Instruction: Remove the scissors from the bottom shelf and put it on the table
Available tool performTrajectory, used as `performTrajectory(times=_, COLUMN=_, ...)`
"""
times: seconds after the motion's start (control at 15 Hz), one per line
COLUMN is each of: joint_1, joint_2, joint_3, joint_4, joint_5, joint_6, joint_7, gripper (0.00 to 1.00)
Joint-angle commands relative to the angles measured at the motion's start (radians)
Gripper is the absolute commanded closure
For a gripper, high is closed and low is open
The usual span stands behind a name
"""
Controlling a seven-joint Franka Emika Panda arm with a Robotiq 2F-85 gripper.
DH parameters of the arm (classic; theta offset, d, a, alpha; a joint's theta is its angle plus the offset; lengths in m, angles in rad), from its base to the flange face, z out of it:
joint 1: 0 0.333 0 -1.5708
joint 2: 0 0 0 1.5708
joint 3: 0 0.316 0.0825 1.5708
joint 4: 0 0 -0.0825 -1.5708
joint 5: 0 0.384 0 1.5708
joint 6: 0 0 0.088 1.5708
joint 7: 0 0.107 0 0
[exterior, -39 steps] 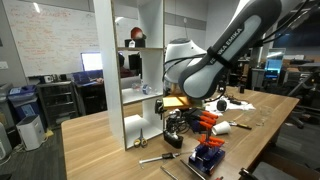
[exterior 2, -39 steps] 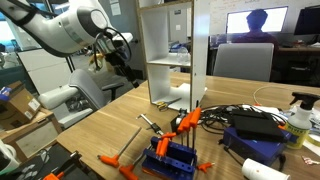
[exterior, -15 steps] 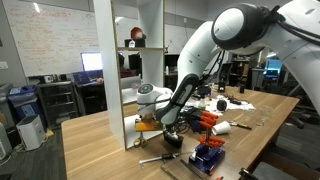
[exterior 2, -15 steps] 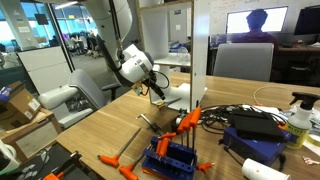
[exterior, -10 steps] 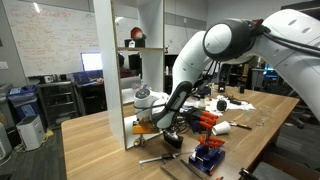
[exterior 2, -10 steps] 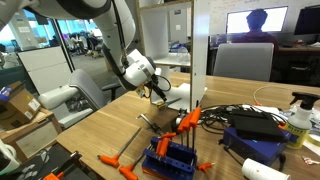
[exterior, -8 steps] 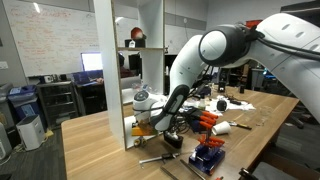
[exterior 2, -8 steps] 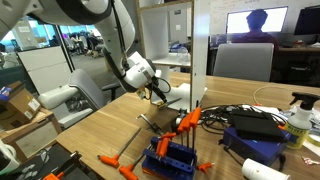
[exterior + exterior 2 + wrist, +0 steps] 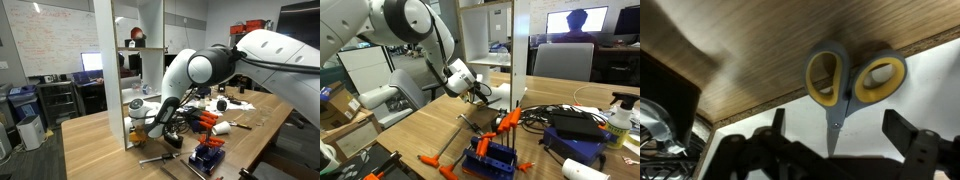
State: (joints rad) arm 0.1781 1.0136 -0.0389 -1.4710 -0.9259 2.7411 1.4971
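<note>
wood table (image 9: 730, 70) meets white bottom shelf (image 9: 930, 85) edge; scissors (image 9: 838, 106) straddle it before the gripper (image 9: 840, 127), jaws spread wide.

Blurring the gripper (image 9: 836, 122) in the wrist view into dark shapes, with the bottom edge cutting off its lower part. Softening the scissors (image 9: 845, 85) as well, blade tips fading into the darkness below. Showing scissors that can be partly made out in one exterior view. Screening the gripper (image 9: 142, 120) partly inside the bottom shelf (image 9: 122, 135), jaws being too small to read there. Cropping the Panda arm (image 9: 265, 60) at the right edge
</note>
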Motion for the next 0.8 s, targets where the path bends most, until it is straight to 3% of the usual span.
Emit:
performTrajectory(times=0.0, joint_1=0.038, joint_2=0.072, joint_3=-0.066, joint_4=0.109, joint_5=0.063, joint_6=0.026, joint_7=-0.054, gripper=0.00)
performTrajectory(times=0.73, joint_1=0.060, joint_2=0.195, joint_3=-0.138, joint_4=0.237, joint_5=0.251, joint_6=0.019, joint_7=-0.187, gripper=0.00)
